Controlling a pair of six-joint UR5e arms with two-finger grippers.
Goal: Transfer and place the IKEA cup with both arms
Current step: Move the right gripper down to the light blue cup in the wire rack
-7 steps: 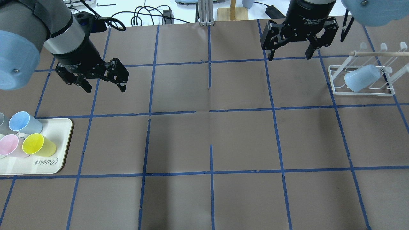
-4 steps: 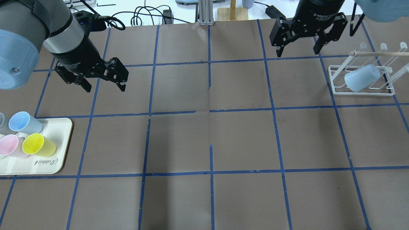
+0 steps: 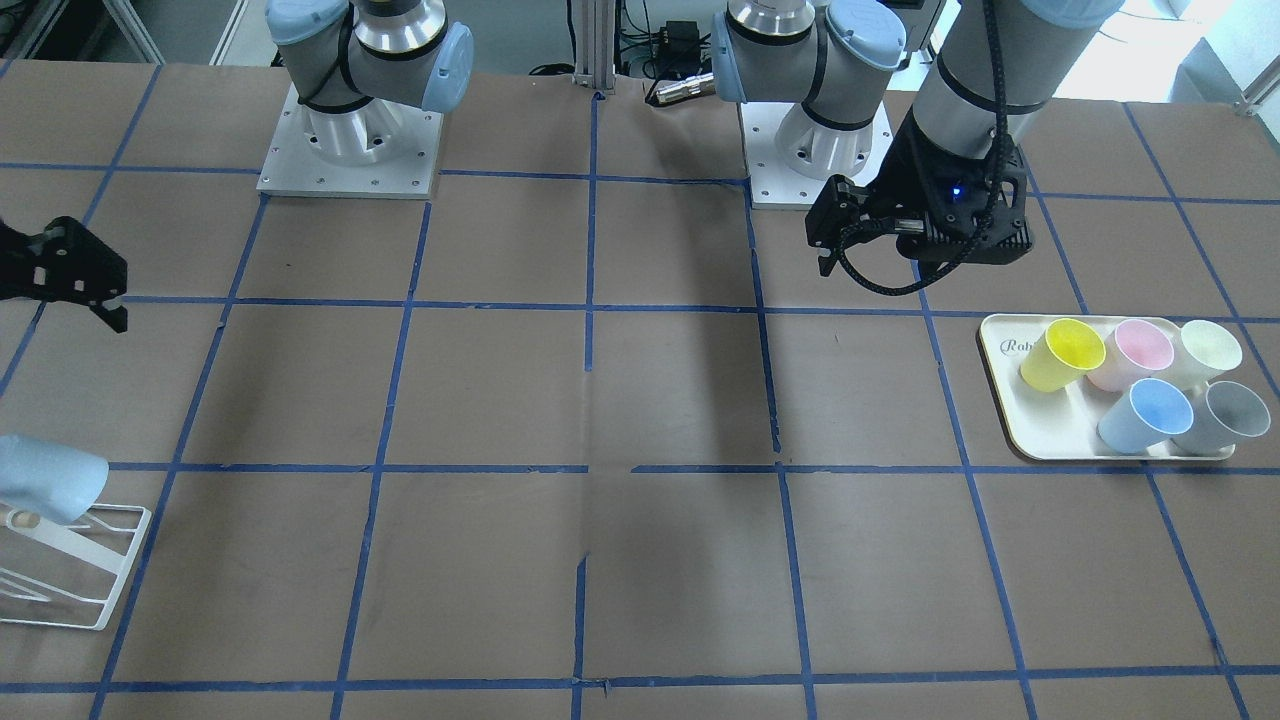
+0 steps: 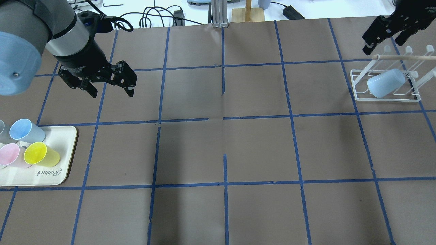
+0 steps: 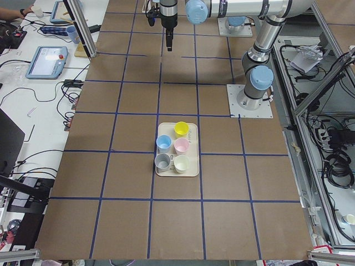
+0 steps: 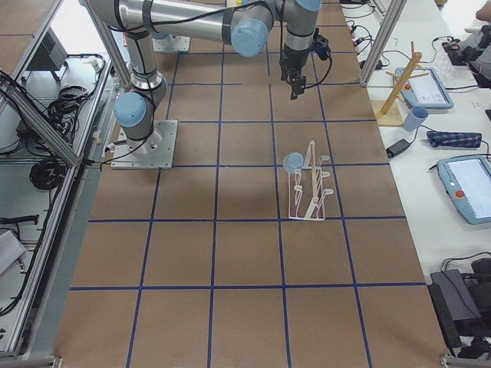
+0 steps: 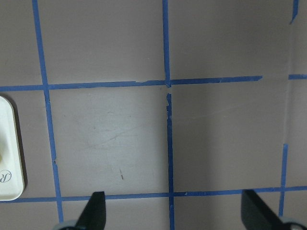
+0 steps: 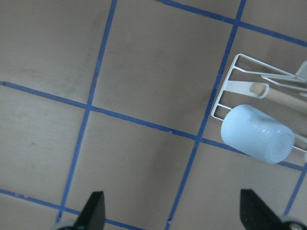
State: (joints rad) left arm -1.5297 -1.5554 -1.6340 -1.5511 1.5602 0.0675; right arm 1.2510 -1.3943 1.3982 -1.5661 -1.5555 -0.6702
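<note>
The pale-blue IKEA cup (image 4: 385, 83) sits tilted on a white wire rack (image 4: 357, 97) at the far right; it also shows in the right wrist view (image 8: 256, 134) and the front view (image 3: 45, 478). My right gripper (image 4: 381, 46) is open and empty, hovering behind the rack's left end, apart from the cup. My left gripper (image 4: 111, 94) is open and empty above bare table on the left. Its twin blue cup (image 4: 24, 131) stands on a cream tray (image 4: 61, 163).
The tray also holds a yellow cup (image 4: 41, 153), a pink cup (image 4: 10, 154), a grey cup (image 3: 1225, 415) and a pale one (image 3: 1210, 350). A wooden dowel (image 4: 402, 57) lies across the rack top. Cables and a wooden stand (image 4: 248, 10) are beyond the table's far edge.
My right gripper has moved right along the far side, from near the middle back to just behind the rack, still open. The left gripper has hardly moved.
</note>
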